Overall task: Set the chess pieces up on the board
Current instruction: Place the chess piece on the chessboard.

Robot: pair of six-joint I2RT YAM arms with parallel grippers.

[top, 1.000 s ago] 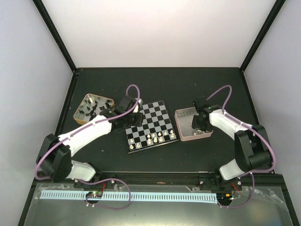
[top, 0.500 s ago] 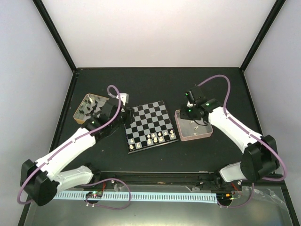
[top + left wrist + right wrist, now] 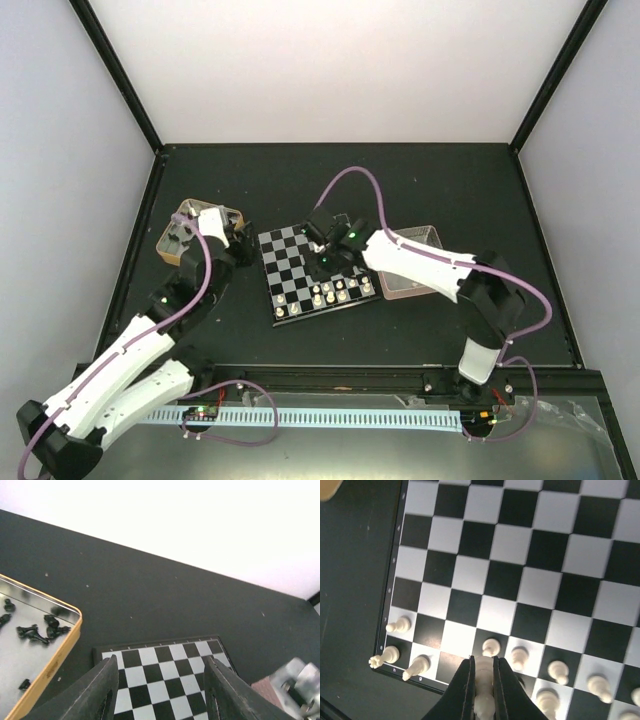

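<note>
Pinching a small cream-white chess piece [image 3: 483, 702] between tightly pressed fingers, the right claw [image 3: 482, 680] hangs over the near rows of the thin black-and-grey chequered board [image 3: 535, 575]. Other cream pieces [image 3: 491, 646] stand just beside it. The left claw [image 3: 159, 690] is spread and holds nothing. A corner of the board lies ahead of its tips, and a gold-rimmed tin [image 3: 62, 647] of black pieces [image 3: 32, 631] sits to its left.
</note>
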